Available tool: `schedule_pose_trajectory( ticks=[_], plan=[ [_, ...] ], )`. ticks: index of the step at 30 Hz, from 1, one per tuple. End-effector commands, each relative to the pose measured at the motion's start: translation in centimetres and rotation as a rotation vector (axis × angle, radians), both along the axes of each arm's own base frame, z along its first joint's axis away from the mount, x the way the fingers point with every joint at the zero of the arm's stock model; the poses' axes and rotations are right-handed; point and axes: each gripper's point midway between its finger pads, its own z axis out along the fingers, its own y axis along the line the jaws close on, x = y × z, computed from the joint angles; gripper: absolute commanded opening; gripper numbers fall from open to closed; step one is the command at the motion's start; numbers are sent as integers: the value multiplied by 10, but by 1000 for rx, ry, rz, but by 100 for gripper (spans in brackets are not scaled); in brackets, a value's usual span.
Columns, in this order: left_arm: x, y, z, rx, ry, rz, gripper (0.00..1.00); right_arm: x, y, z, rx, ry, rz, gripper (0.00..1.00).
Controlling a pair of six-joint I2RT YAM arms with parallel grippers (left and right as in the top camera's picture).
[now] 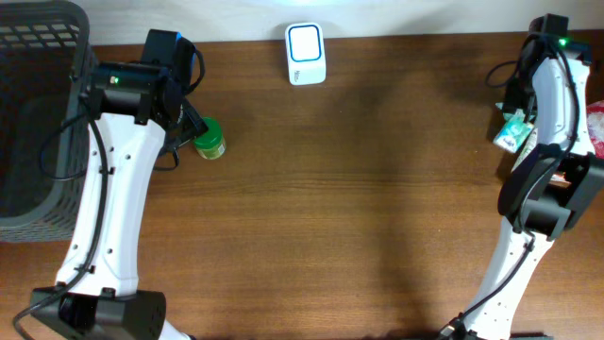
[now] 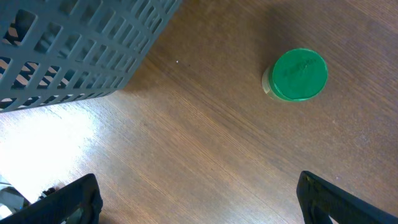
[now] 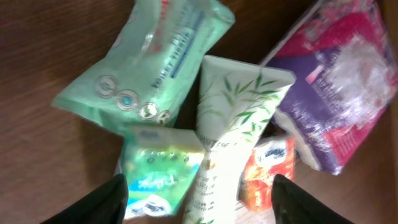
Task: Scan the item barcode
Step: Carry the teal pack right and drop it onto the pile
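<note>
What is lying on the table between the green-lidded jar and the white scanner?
Nothing. In the overhead view, the stretch of wooden table between the green-lidded jar and the white scanner is bare.

- A brown wood-grain table [image 1: 377,208] is spreading across the whole overhead view, and light is glaring off it [image 2: 56,130] at the left of the left wrist view.
- A dark grey slotted basket [image 1: 28,94] is standing upright at the table's left end, its latticed wall [image 2: 74,50] showing close up.
</note>
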Motion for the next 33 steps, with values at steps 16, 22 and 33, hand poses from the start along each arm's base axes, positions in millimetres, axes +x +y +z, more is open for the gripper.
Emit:
schedule_pose_trajectory(
  ticks=[16,22,33],
  plan=[
    [0,1,2,13,0,-12,99,26,299,113,473,-276,462,99],
    [0,1,2,13,0,-12,99,11,223,104,293,-197,294,99],
    [20,-38,-2,-214,-71,-61,99,-4,151,100,290,-178,139,99]
  ],
)
